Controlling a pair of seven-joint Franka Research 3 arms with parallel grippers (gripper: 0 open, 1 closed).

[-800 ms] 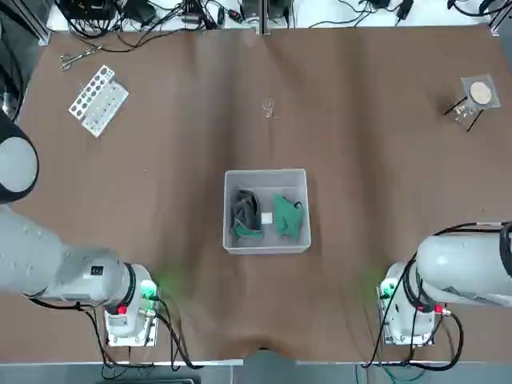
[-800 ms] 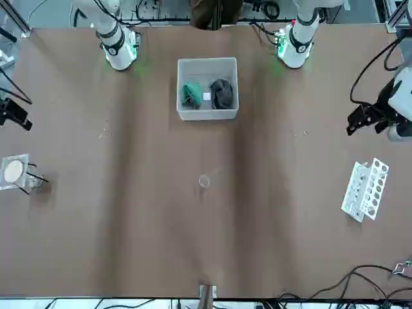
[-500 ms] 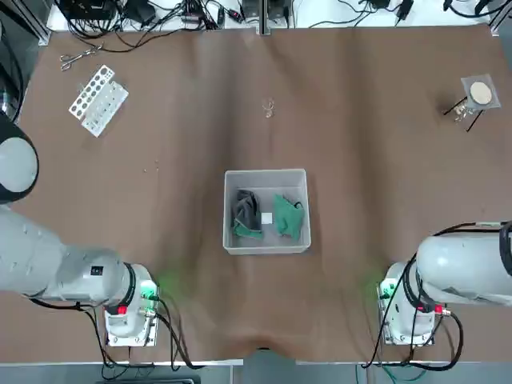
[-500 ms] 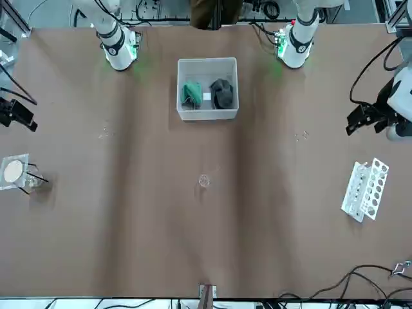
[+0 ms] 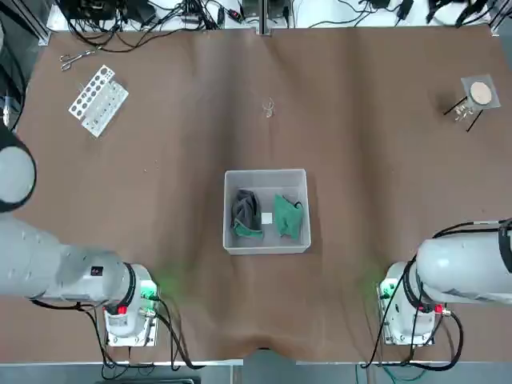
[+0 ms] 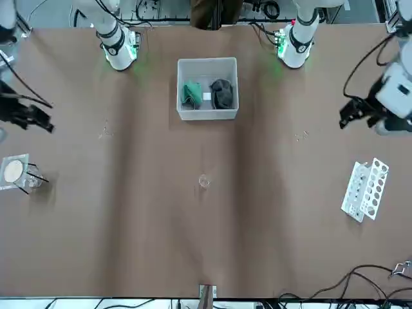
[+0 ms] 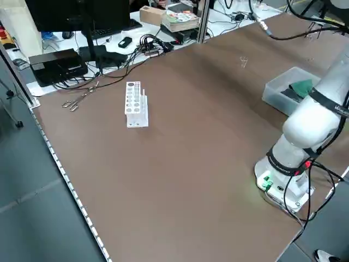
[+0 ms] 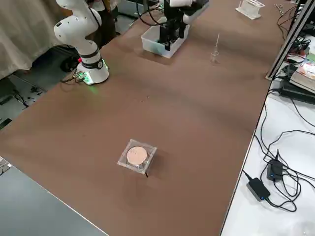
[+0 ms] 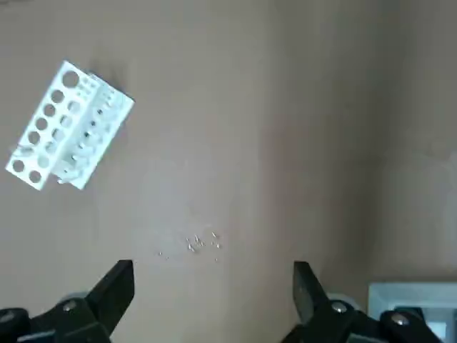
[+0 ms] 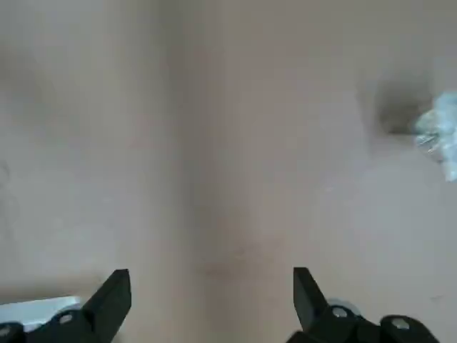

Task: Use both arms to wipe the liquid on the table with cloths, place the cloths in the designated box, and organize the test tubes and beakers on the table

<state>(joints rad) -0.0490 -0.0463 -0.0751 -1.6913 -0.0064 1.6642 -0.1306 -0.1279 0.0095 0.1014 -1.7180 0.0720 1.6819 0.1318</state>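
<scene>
While both cloths (image 5: 264, 216) lie inside the box (image 5: 266, 249), claws gape.

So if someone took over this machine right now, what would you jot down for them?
Left gripper: open, empty, above bare table near the white rack.
Right gripper: open, empty, above bare table.
Both cloths, green and grey, lie in the box at mid-table.
Done: cloths binned.
Left: the glassware. A small clear glass item stands beyond the box; the rack looks empty.
</scene>
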